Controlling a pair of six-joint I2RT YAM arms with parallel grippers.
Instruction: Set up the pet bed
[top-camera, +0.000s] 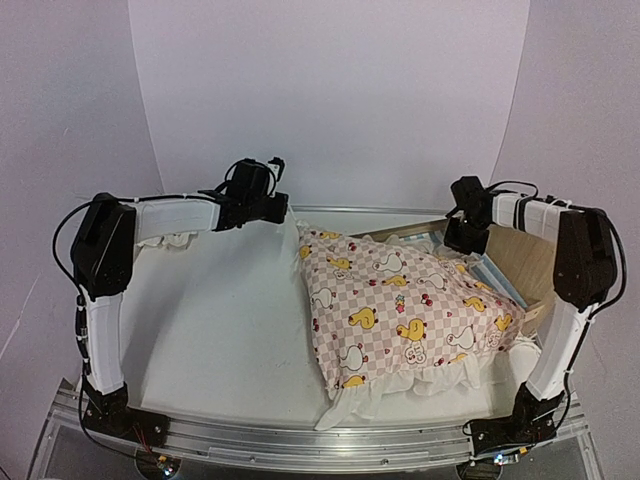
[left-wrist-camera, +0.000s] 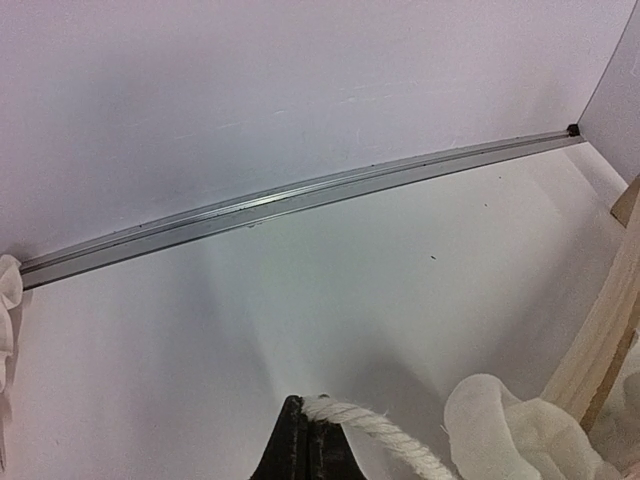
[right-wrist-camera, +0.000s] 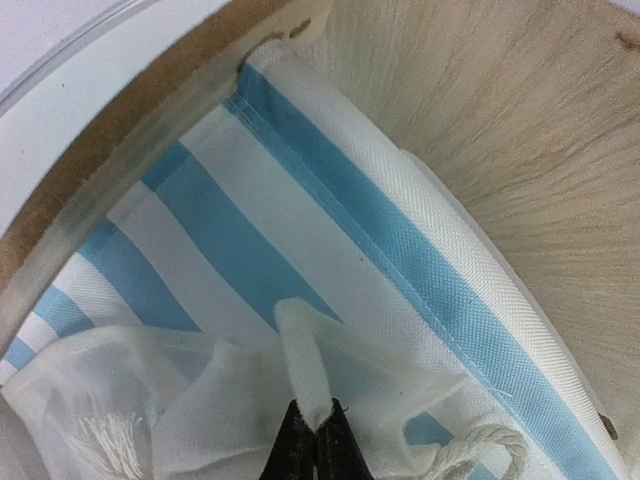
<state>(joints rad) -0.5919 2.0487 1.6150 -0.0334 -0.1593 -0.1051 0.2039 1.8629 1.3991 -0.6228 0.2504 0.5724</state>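
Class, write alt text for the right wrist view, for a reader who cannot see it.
The right gripper pinches a white frill over the blue-and-white striped base of the pet bed, beside its plywood wall.

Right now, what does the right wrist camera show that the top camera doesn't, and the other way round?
Only the right wrist view shows the right fingers pinched shut on a white ruffle. Only the top view shows the left arm, the right arm, and the whole duck-print cover draped over the pet bed. Both show the bed's plywood and its striped base.
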